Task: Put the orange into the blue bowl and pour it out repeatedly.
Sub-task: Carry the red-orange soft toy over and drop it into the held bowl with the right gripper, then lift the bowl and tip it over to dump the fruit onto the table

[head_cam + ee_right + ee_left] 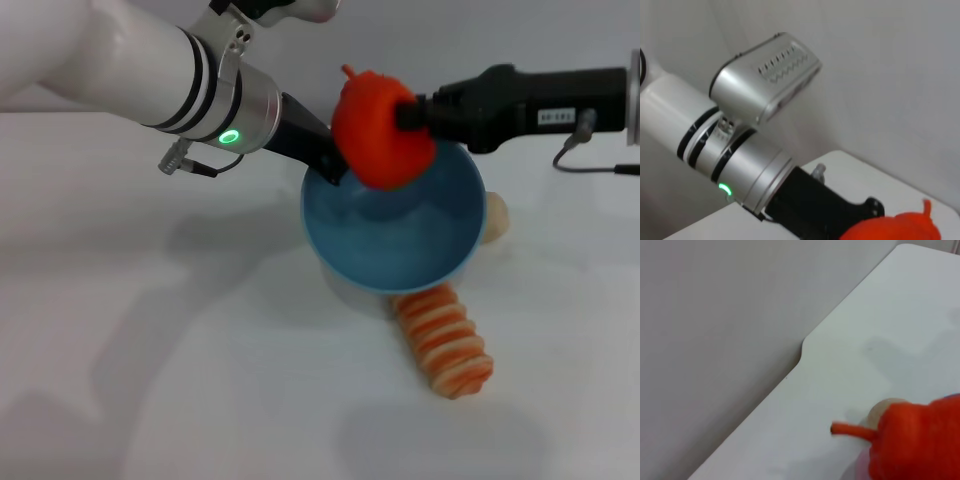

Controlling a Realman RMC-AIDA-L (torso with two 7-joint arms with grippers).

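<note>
My left gripper (328,165) reaches in from upper left — my right gripper (408,115) from upper right, fingers clamped.

The left arm (120,70) was glossy white with two black rings, then a brushed silver cuff carrying a glowing green ring light and a small metal plug, ending in a black hand (318,150). The right hand (415,115) was matte black, with a white label and a thin grey cable beside it.

Overhead head view; close wrist views, probably sharing the orange (383,130).
</note>
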